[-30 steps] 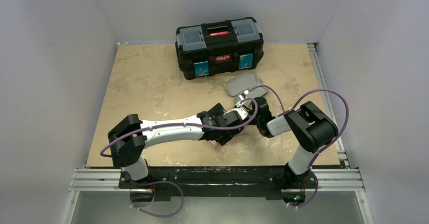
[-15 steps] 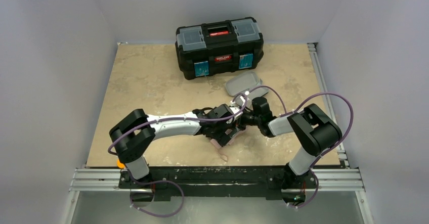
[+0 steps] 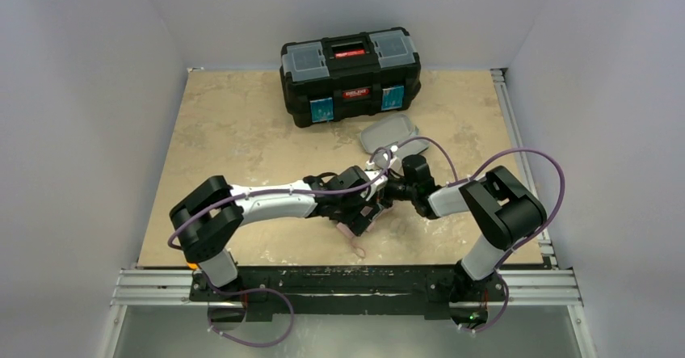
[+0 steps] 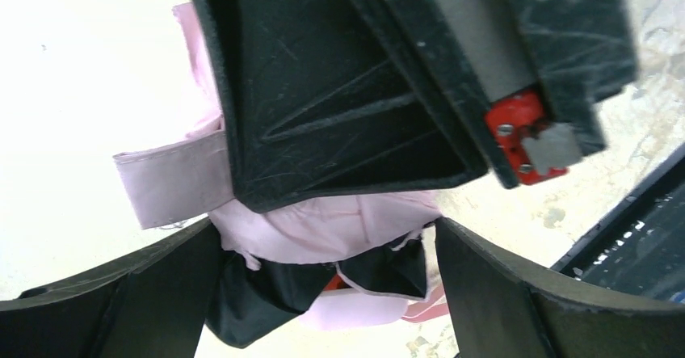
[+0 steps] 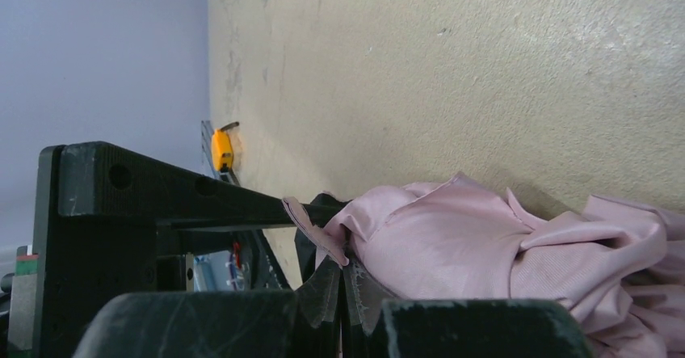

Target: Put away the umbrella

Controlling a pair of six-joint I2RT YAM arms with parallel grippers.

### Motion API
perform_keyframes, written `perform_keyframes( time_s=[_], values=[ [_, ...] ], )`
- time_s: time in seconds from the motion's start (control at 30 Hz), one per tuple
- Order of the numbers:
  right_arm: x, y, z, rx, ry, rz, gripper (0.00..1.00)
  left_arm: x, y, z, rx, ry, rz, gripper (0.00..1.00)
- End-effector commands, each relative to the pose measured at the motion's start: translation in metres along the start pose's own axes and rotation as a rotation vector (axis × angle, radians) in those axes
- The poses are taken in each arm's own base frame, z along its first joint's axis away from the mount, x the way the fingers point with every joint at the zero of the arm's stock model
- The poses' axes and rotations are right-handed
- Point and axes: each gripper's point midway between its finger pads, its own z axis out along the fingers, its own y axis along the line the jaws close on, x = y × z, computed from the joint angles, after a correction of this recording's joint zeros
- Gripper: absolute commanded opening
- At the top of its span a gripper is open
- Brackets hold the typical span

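The umbrella [image 3: 353,230] lies crumpled on the table near the front middle, pale pink with black inner folds, and its pink strap trails toward the front edge. My left gripper [image 3: 367,210] hangs over it, open, with the pink and black fabric [image 4: 178,182] lying between its two wide-spread fingers [image 4: 517,293]. My right gripper [image 3: 386,195] reaches in from the right, low to the table. In its wrist view the right gripper [image 5: 343,281] is shut on a fold of the umbrella [image 5: 452,237] fabric. Much of the umbrella is hidden under both wrists.
A small grey oblong case [image 3: 390,134] lies open just behind the grippers. A black toolbox [image 3: 350,73] with a red handle stands shut at the table's far edge. A small yellow object [image 5: 222,149] sits near the front left rail. The two wrists are almost touching.
The left gripper has dropped lower over the umbrella and shifted slightly toward the front. The right gripper has stayed in place with the fabric. More pink strap shows near the front.
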Motion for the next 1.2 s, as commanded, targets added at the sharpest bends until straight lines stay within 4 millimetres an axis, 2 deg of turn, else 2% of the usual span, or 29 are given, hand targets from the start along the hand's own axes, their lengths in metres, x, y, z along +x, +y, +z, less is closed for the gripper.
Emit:
perform_keyframes(
  time_s=[0.0,0.2,0.27,0.33,0.43,0.53,0.67,0.97,1.17],
  values=[
    [0.017,-0.043,-0.003,0.171,0.021,0.056,0.00,-0.021,-0.022,-0.009,0.090,-0.061,-0.027,1.00],
    [0.015,-0.040,-0.003,0.168,0.022,0.055,0.00,-0.008,-0.013,0.020,0.041,-0.021,-0.022,1.00],
    [0.015,-0.038,-0.004,0.166,0.024,0.057,0.00,-0.006,-0.008,0.027,0.011,-0.029,-0.023,0.94],
    [0.014,-0.036,-0.004,0.164,0.022,0.055,0.00,-0.006,-0.003,0.030,-0.015,-0.042,-0.021,0.78],
    [0.013,-0.032,-0.005,0.156,0.023,0.060,0.00,-0.011,0.002,0.028,-0.048,-0.067,-0.013,0.35],
    [0.007,-0.025,-0.004,0.142,0.032,0.050,0.00,-0.012,0.004,0.022,-0.082,-0.081,0.012,0.00],
    [-0.011,-0.013,-0.007,0.139,0.021,0.027,0.00,-0.012,0.002,0.014,-0.124,-0.091,0.065,0.00],
    [-0.062,0.022,-0.011,0.118,-0.035,-0.028,0.00,-0.016,-0.004,-0.006,-0.345,-0.113,0.207,0.00],
    [-0.070,0.029,-0.011,0.111,-0.038,-0.038,0.00,-0.019,-0.007,-0.009,-0.447,-0.106,0.249,0.00]
  ],
)
